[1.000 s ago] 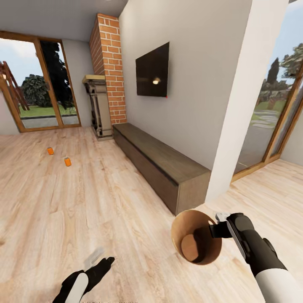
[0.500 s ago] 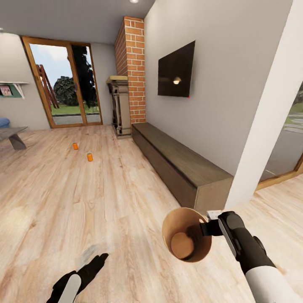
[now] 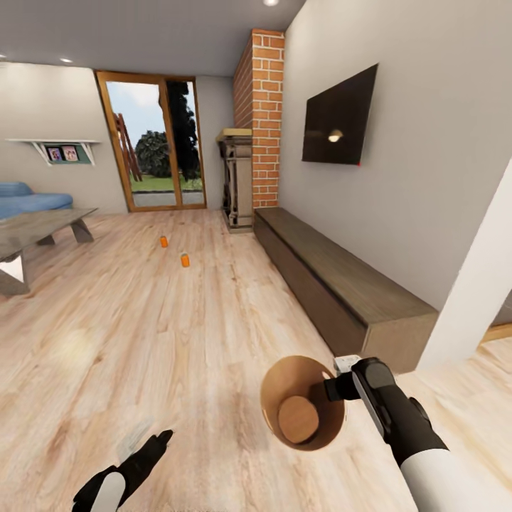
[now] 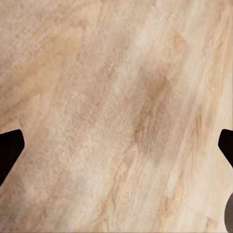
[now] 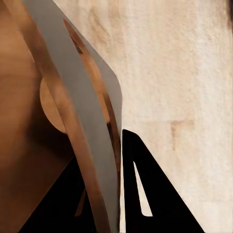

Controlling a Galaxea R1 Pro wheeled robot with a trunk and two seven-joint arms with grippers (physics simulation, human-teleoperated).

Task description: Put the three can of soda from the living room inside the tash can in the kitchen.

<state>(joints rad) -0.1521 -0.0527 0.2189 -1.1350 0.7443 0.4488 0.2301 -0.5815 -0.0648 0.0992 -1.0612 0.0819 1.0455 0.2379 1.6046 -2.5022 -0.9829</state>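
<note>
The rim of the trash can [image 3: 302, 411] is gripped by the jaws of the right gripper [image 3: 337, 387], which are closed on its wall; in the right wrist view the grey wall of the trash can [image 5: 82, 126] is seen pinched against a dark finger [image 5: 145, 189]. The can is held tipped, its tan inside and round bottom turned toward the head camera, above the wooden floor [image 3: 178, 334]. The jaws of the left gripper [image 3: 146, 455] are spread wide with nothing between them: in the left wrist view a dark fingertip [image 4: 9, 150] is seen at each edge of the picture and bare floor [image 4: 116, 116] lies between.

Taking the trash can as the landmark, a long low wooden bench [image 3: 341, 284] is set just beyond it, along the grey wall. A dark television [image 3: 340, 117] is mounted on that wall above the bench, and a brick column [image 3: 259, 117] stands past the bench's far end. Two orange soda cans [image 3: 185, 260] are found well beyond the trash can, upright on the floor, one [image 3: 163, 242] slightly farther off than the other, the two near each other but apart. Behind them a glass door [image 3: 160, 146] is framed in wood. Far off to the left of the trash can, a low grey coffee table [image 3: 35, 231] and a blue sofa [image 3: 25, 199] are seen.
</note>
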